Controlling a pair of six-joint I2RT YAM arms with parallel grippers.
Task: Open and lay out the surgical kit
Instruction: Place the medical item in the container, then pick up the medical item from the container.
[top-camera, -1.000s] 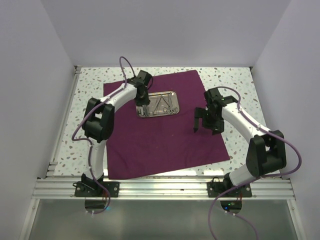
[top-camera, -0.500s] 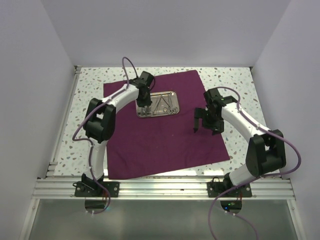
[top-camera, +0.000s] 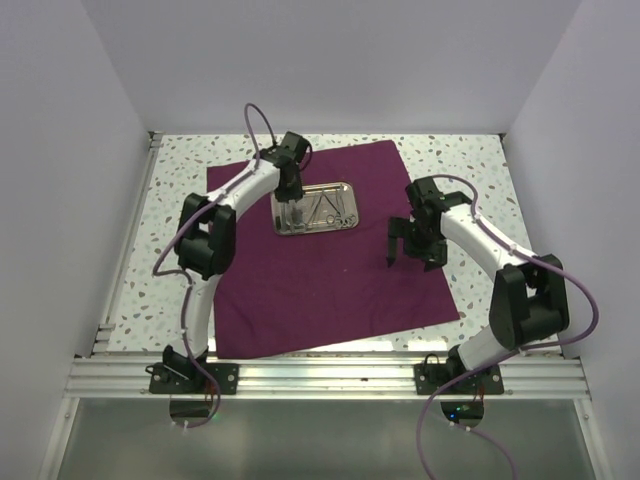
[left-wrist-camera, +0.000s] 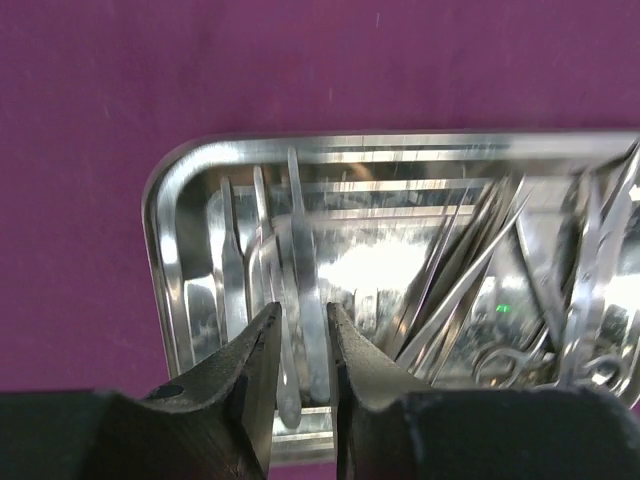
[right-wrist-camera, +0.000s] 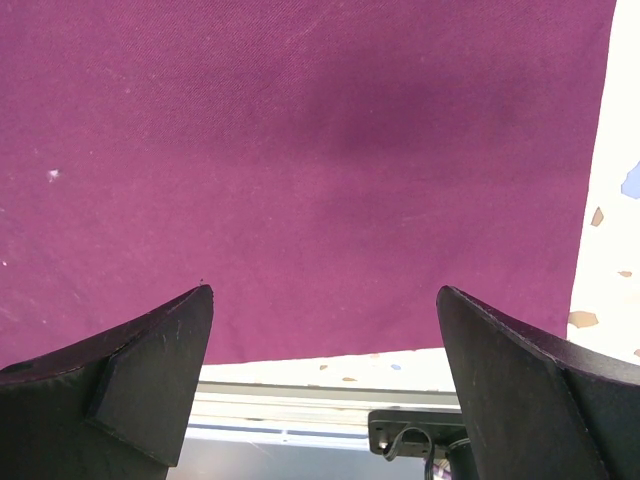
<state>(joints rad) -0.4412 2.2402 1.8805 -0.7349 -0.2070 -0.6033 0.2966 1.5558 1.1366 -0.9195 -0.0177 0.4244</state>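
Left hand edged along tray | narrowed astride instrument, grip unclear | right hand open above cloth

The left fingers are matt black plastic. Between them lie thin tweezers of polished metal, in a mirror-glossy steel tray. Under the right fingers is matt woven plum cloth, and beside them the smooth speckled bench.

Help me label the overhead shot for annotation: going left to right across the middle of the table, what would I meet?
left arm's elbow → steel tray → right fingers, spread open → right arm's elbow. The purple cloth lies under most of these.
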